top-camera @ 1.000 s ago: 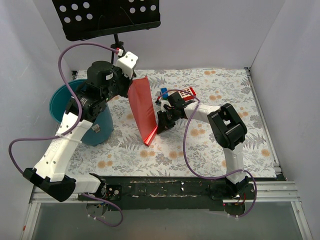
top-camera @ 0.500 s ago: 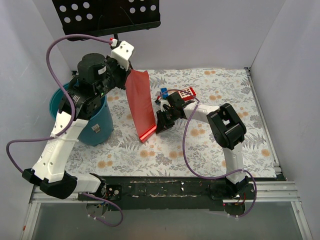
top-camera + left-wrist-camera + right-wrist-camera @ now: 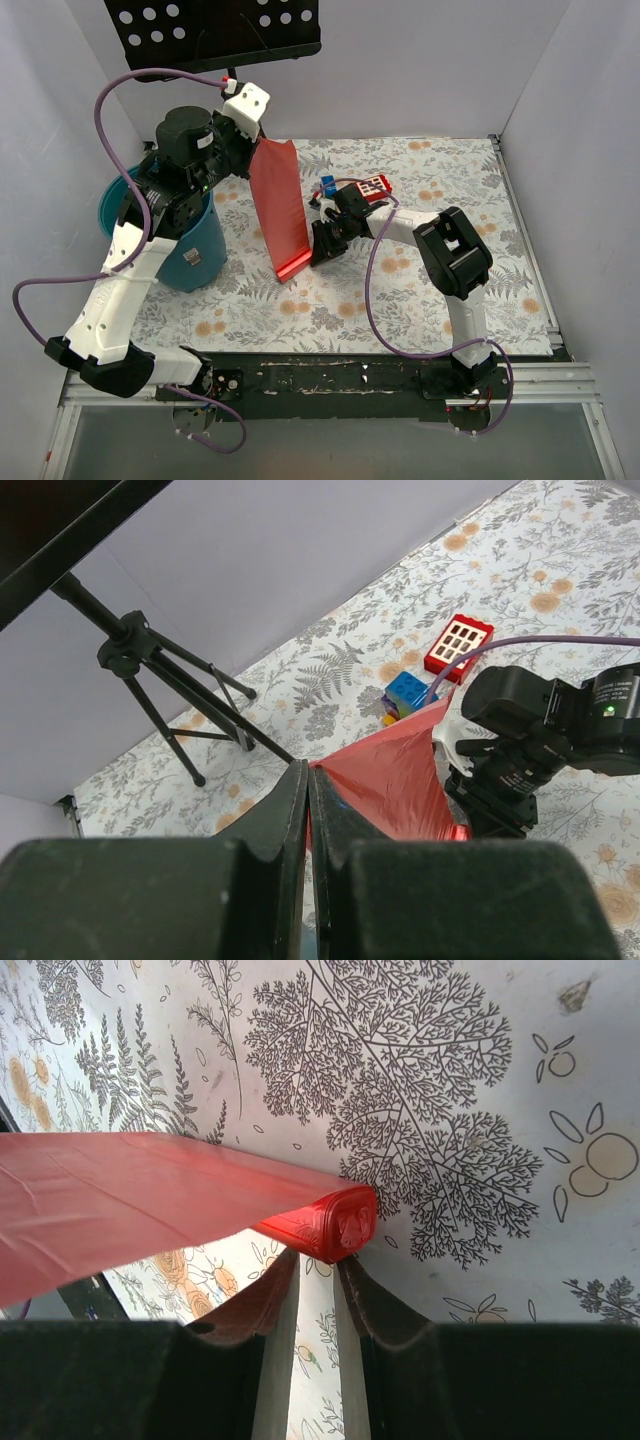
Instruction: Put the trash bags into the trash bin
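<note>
Left gripper [image 3: 307, 775] clamped the trash bag [image 3: 280, 210] by its top edge. Right gripper [image 3: 318, 1260] jaws stood slightly apart, with the bag's rolled end at its tips.

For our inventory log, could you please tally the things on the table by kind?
Trash bag (rolled lower end included): 1
Trash bin: 1
Red box: 1
Blue toy brick: 1
Music stand: 1
Total: 5

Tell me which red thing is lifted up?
The red trash bag, pinched at its top by the left tool. The red box with white squares lies flat on the table.
</note>
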